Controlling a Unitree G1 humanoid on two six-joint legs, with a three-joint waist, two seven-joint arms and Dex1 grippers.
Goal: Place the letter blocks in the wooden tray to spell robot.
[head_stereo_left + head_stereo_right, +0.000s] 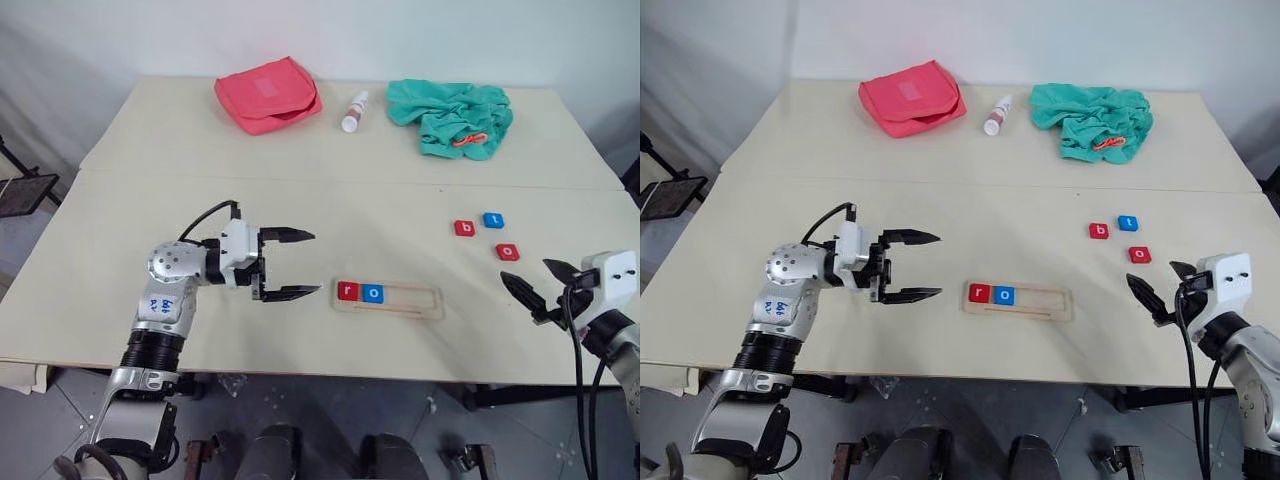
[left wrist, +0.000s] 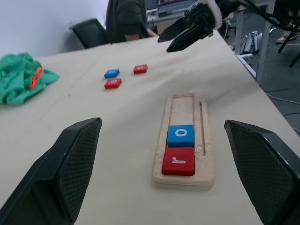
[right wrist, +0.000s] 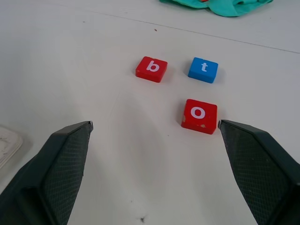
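Just wooden tray [image 1: 389,299] beside left gripper [image 1: 293,264] (empty)

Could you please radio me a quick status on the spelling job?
Left gripper and right gripper open, empty. Pale wooden tray holds red r, blue o. Red b, blue t, red o loose. Nothing blocking.

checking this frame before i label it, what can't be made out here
- Small white bottle, head views: label too small to read.
- Orange item in the crumpled green cloth: folds hide most of it, so its kind is unclear.
- Closed pink fabric pouch: contents hidden.
- Long pale wooden tray, right wrist view: cut off by the edge, letter tiles unseen there.
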